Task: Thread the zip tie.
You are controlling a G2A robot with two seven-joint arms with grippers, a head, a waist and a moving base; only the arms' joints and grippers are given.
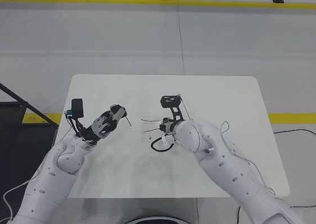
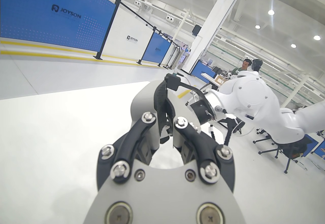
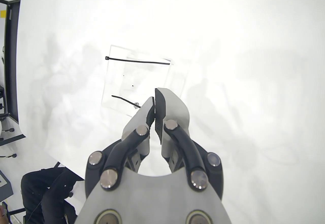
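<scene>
My left gripper (image 1: 118, 113) is held above the left part of the white table (image 1: 230, 95), shut on a thin black zip tie (image 1: 127, 120) that sticks out past its fingertips. In the left wrist view the left gripper's pads (image 2: 163, 108) are pressed together and the tie is hidden. A small clear stand (image 3: 122, 83) near the table's middle carries a straight black zip tie (image 3: 137, 60) across its far edge and a second black tie (image 3: 124, 100) on its near side. My right gripper (image 3: 154, 98) hangs shut just beside the stand, and the second tie's end runs behind one finger.
A black cable loop (image 1: 160, 147) hangs under the right wrist. A dark frame (image 1: 1, 95) stands off the table's left edge. The table's far and right parts are bare white surface.
</scene>
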